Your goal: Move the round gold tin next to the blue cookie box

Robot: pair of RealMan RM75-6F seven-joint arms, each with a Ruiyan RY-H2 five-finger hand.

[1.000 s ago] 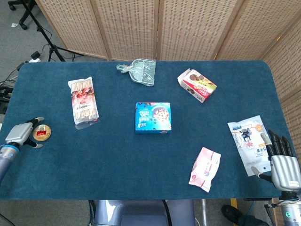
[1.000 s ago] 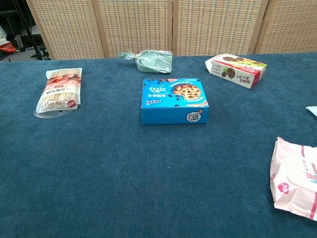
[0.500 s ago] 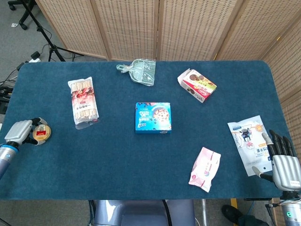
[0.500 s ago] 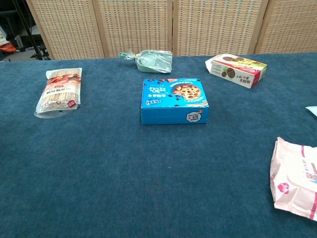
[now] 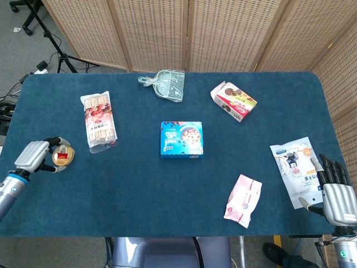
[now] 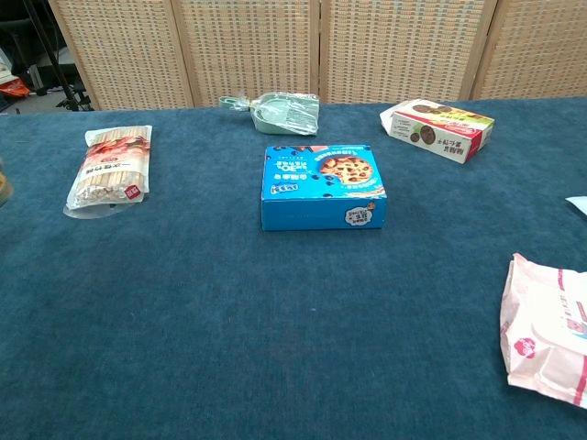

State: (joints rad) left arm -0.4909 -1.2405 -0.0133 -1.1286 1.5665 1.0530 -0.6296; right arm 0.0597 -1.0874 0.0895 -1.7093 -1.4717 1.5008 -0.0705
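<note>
The round gold tin, with a red label on its lid, is held between the fingers of my left hand at the table's left edge; a sliver of the tin shows at the chest view's left border. The blue cookie box lies flat in the middle of the table, also seen as the blue cookie box, well to the right of the tin. My right hand hovers over the table's front right corner, fingers spread, holding nothing.
On the blue table lie a long bag of bamboo sticks just right of the tin, a green scoop in plastic at the back, a red-white box, a pink packet and a white packet.
My left hand has closed on the tin and carried it a short way right and up from the table's edge. The right hand has not moved.
</note>
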